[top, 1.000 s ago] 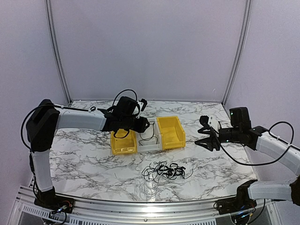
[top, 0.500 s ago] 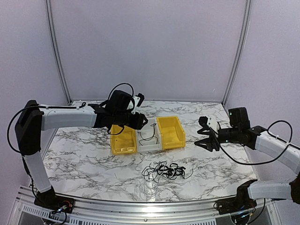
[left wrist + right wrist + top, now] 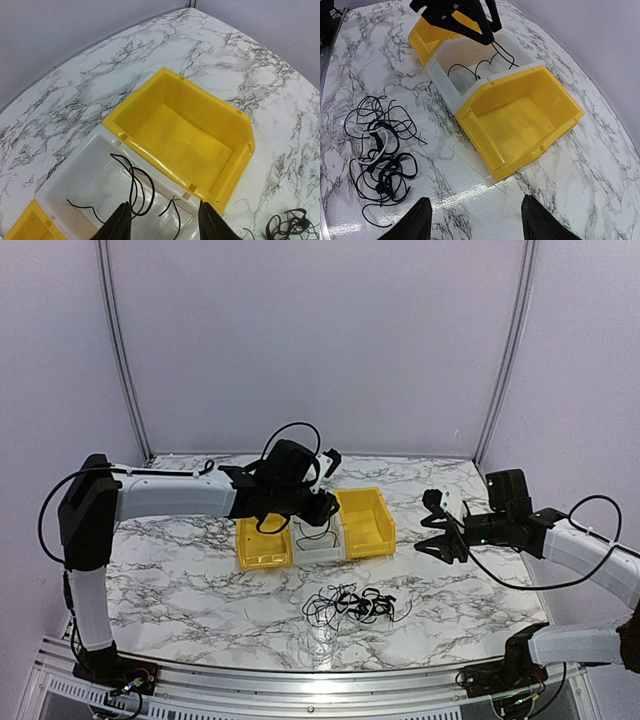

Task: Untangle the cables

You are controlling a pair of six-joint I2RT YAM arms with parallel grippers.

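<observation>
Glossy white marble bench (image 3: 180,570) veined black, matte lilac wall panels (image 3: 320,340); thin cables (image 3: 352,605) tangled lower centre, one black cable (image 3: 135,192) in translucent bin (image 3: 85,170) between yellow plastic bins (image 3: 365,520); left pincer (image 3: 162,222) and right pincer (image 3: 477,222) both parted.

**Two matching arms in white and black**

The left arm (image 3: 170,495) and the right arm (image 3: 590,555) are built alike, with smooth white tube links between chunky black joint housings. Thick black wiring (image 3: 295,424) loops loose outside the joints. The right gripper (image 3: 425,525) has a white block behind its black fingers (image 3: 407,225). The left gripper (image 3: 165,225) ends in tapering black fingertips (image 3: 117,225).
</observation>
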